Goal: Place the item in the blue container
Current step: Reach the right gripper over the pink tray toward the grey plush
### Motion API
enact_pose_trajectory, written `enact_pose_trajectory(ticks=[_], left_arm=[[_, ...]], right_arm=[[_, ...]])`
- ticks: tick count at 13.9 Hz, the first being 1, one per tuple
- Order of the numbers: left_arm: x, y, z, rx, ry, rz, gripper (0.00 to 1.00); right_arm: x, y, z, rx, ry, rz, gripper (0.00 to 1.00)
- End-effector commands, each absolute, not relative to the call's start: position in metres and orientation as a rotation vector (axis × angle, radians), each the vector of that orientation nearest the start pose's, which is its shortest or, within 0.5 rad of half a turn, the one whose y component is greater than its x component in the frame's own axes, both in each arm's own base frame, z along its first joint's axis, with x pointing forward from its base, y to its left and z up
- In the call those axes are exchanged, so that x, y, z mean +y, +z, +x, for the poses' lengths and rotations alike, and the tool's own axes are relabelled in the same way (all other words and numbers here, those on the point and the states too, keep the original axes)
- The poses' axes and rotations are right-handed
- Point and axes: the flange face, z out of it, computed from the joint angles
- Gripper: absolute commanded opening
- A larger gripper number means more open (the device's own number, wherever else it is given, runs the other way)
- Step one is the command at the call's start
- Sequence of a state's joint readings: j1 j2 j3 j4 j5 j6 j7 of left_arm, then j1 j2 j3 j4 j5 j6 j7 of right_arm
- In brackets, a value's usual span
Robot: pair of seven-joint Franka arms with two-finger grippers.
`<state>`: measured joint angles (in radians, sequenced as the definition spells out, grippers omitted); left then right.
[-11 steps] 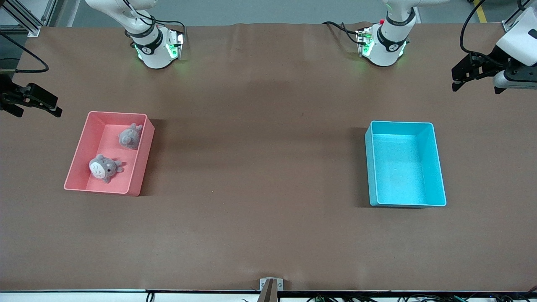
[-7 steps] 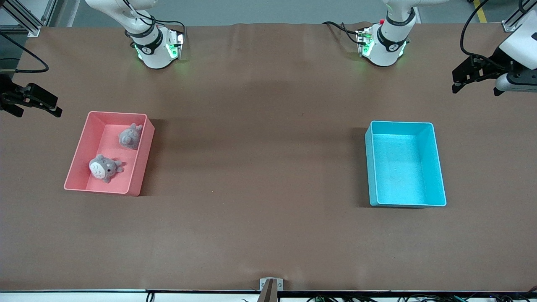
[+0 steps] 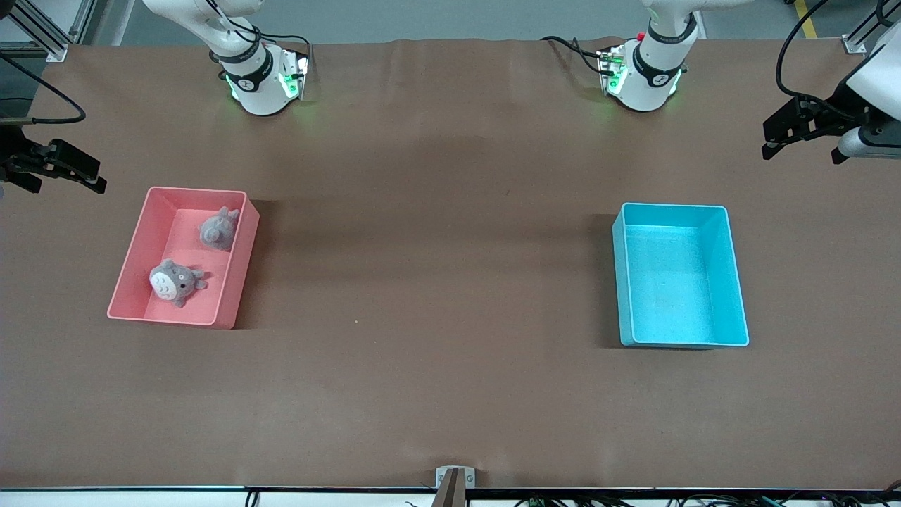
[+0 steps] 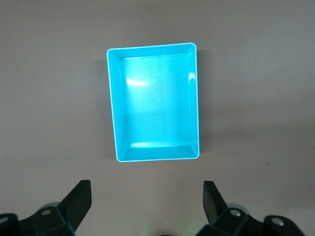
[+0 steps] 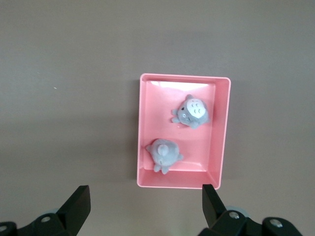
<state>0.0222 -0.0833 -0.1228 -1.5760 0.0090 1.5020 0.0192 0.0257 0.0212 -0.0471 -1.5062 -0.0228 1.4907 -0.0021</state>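
Observation:
The blue container [image 3: 669, 282] stands empty toward the left arm's end of the table, and the left wrist view shows its bare floor [image 4: 155, 103]. Two grey plush toys lie in the pink bin [image 3: 239, 274] toward the right arm's end: one with a white belly [image 3: 176, 282] [image 5: 193, 111] and one face down [image 3: 218, 230] [image 5: 165, 154]. My left gripper [image 3: 802, 155] [image 4: 146, 189] hangs open and empty above the table, beside the blue container. My right gripper [image 3: 65, 189] [image 5: 146, 191] hangs open and empty beside the pink bin [image 5: 221, 132].
Brown table cover [image 3: 436, 282] stretches between the two bins. The arm bases [image 3: 257, 77] [image 3: 644, 70] stand along the table's edge farthest from the front camera. A small metal bracket [image 3: 455, 479] sits at the nearest edge.
The left gripper has drifted slightly toward its end of the table. The right gripper has barely shifted. Bins and toys have not moved.

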Motion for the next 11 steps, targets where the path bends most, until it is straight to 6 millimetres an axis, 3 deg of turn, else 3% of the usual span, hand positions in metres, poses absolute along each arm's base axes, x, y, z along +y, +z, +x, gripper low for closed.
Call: enact_pose_trajectory(ticks=[1, 4, 9, 11], left_arm=[[-0.061, 0.664, 0.521, 0.203, 0.001, -3.134, 1.00], [-0.080, 0.665, 0.516, 0.250, 0.015, -3.127, 1.00], [-0.080, 0.659, 0.517, 0.248, 0.044, -3.125, 1.00], [-0.078, 0.659, 0.518, 0.243, 0.046, -3.125, 1.00]], right_arm=[[-0.022, 0.585, 0.549, 0.047, 0.165, -3.186, 1.00], [-0.038, 0.525, 0.542, 0.089, 0.285, -3.172, 1.00], [-0.050, 0.416, 0.524, 0.113, 0.300, -3.161, 1.00], [-0.050, 0.389, 0.519, 0.102, 0.239, -3.166, 1.00]])
